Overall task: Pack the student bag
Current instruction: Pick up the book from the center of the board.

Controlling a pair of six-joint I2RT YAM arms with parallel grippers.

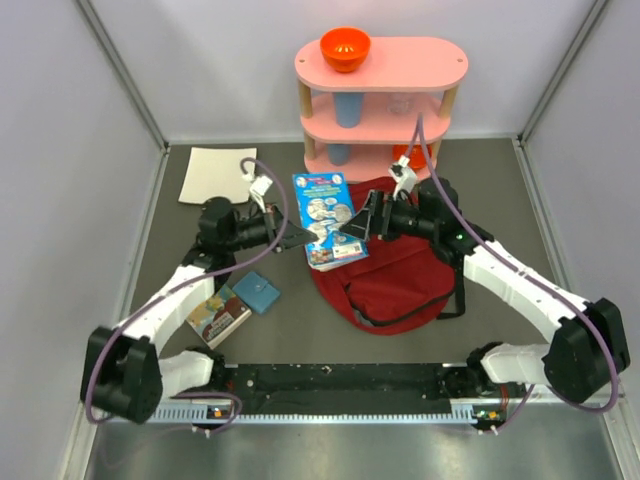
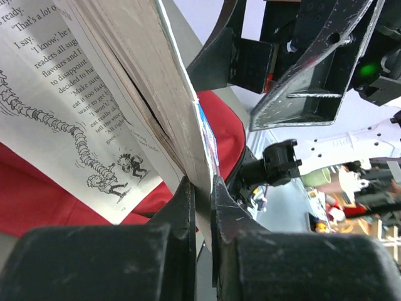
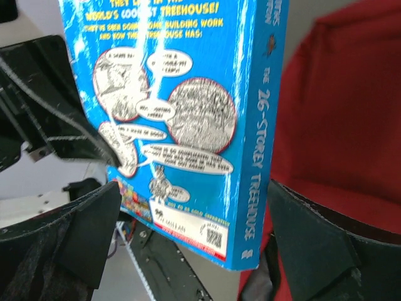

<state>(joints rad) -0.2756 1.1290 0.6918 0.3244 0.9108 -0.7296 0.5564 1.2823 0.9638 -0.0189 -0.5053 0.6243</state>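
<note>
Top external view. Packing judged barely begun: student bag (image 1: 400, 285) lay right of centre on the table, blue paperback (image 1: 325, 218) held above its far-left edge, not yet inside. Small blue case (image 1: 258, 292) and picture book (image 1: 218, 318) lay unpacked to the left. Left gripper (image 1: 300, 243) reached inward, clamped on the paperback's pages. Right gripper (image 1: 358, 228) faced it, jaws wide astride the spine.

student bag (image 1: 405, 285): soft matt red cloth | book (image 1: 325, 212): glossy blue cover, matt paper pages | shelf (image 1: 430, 60): smooth pink boards, wooden posts
</note>
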